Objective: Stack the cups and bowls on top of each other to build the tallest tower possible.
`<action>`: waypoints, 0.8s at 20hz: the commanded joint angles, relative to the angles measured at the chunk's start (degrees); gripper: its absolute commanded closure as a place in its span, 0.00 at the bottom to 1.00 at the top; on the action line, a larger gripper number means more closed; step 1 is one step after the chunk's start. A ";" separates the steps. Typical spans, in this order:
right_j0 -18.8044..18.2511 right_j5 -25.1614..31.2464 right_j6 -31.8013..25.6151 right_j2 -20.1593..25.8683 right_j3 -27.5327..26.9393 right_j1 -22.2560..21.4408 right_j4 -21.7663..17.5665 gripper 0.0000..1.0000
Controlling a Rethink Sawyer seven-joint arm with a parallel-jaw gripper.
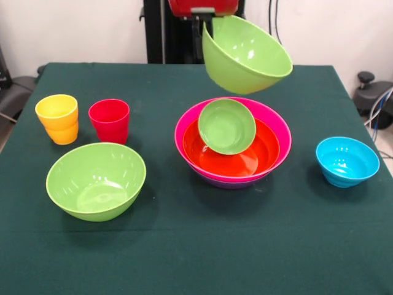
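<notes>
The gripper (pixel 206 27) shows only as a dark stub at the top of the front view, under the red body of the arm (pixel 202 6), and it meets the upper left rim of a large lime green bowl (pixel 245 55) that hangs in the air, tilted so its opening faces forward and to the right. The bowl appears to be carried by that rim, yet the fingers are hidden behind it, so whether they are spread or clamped I cannot tell. The arm comes straight down from above, with little of it visible. Directly below the lifted bowl stands the tower (pixel 232 144): a hot pink bowl (pixel 279 132) with an orange bowl (pixel 245 160) nested inside it, and a small lime green bowl (pixel 227 126) leaning tilted in the orange one, resting against its back wall. Well off to the lower left of the gripper, a second large lime green bowl (pixel 96 180) sits upright on the green table (pixel 196 258), and behind it a yellow cup (pixel 58 118) and a red cup (pixel 109 120) stand just beside each other. To the lower right, apart from the tower, sits a small sky blue bowl (pixel 347 161).
</notes>
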 commanded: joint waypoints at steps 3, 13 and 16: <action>2.87 -4.85 4.14 -1.06 -5.22 10.92 -4.66 1.00; 1.98 -9.81 2.97 -1.45 -7.22 16.24 -6.00 1.00; 1.30 -10.61 2.58 -0.98 -7.43 17.32 -6.26 1.00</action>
